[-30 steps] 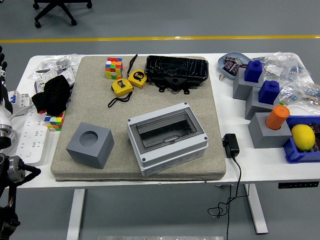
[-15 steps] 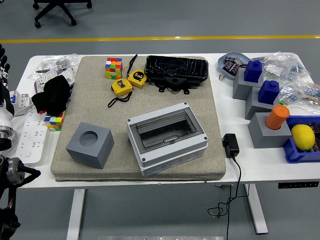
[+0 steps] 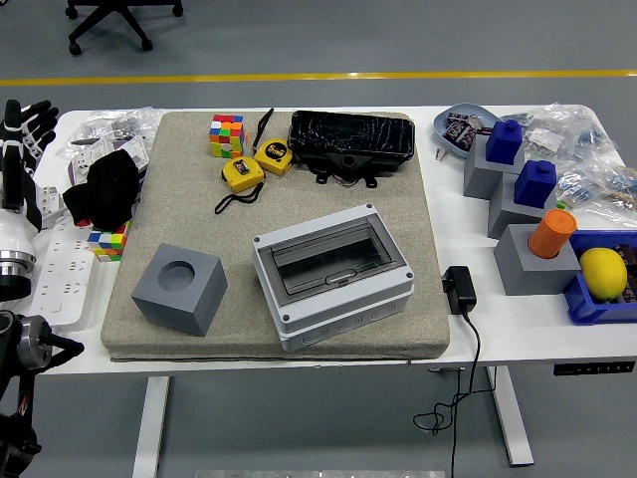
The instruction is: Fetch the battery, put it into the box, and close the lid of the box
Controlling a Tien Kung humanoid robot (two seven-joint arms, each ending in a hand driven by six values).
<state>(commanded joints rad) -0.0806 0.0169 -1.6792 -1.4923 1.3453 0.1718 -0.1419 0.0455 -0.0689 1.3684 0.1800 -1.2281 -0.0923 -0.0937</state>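
The grey junction box (image 3: 333, 274) sits on the beige mat (image 3: 189, 214), front and centre, with its clear lid down. A blue bowl (image 3: 453, 118) at the back right holds small dark cells that look like batteries (image 3: 461, 129). More dark cells lie in the blue bin (image 3: 589, 301) at the far right. My left hand (image 3: 26, 123) is at the left edge, above the table's left end, fingers spread and empty, far from the box. My right hand is out of view.
On the mat are a grey cube with a round hole (image 3: 179, 289), two yellow tape measures (image 3: 255, 164), a Rubik's cube (image 3: 227, 134) and a black case (image 3: 350, 141). A black cloth (image 3: 103, 189) and power strip (image 3: 60, 259) lie left. Grey blocks, an orange cup (image 3: 551, 232), a lemon (image 3: 603, 272) and a charger (image 3: 459, 289) are right.
My left hand has come further into view at the left edge, with its fingers spread wider. Nothing on the table has moved.
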